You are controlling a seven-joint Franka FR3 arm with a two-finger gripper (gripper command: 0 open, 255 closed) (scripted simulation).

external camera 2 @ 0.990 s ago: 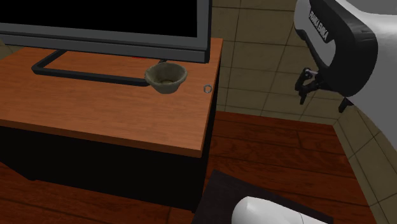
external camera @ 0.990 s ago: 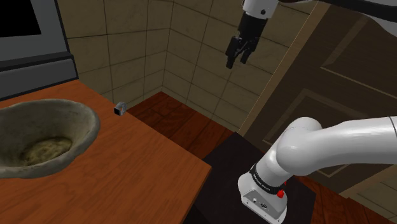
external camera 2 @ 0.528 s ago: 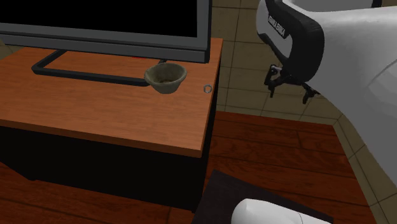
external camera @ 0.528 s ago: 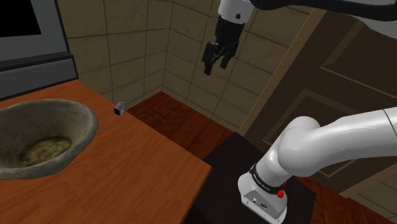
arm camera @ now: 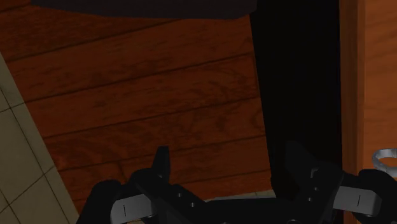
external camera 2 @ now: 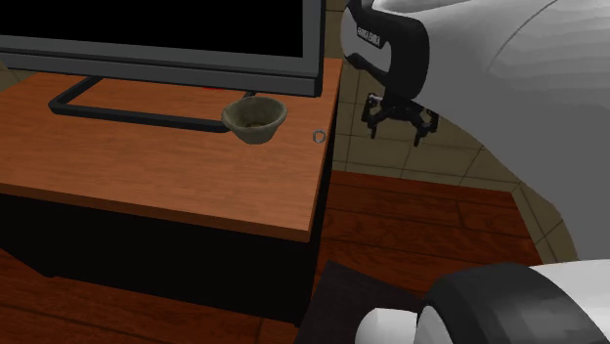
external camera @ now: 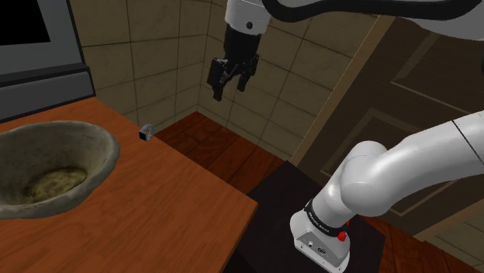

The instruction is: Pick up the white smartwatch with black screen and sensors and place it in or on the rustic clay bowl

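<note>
1. While the claw [external camera: 226, 91] hangs spread and empty over the wooden floor [external camera: 225, 151] (out past the desk [external camera: 186, 194] edge), the step in hand looks like the approach; nothing is gripped.
2. The white smartwatch [external camera: 145, 133] sits at the desk's far edge, near the clay bowl [external camera: 108, 147] but apart from it.
3. Next, by my judgement, the claw must cross over the smartwatch, descend astride it and close; so small a thing by the edge could be knocked off.

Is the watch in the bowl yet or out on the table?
Out. The smartwatch lies on the table near its edge, apart from the bowl; the open gripper hangs empty.
</note>
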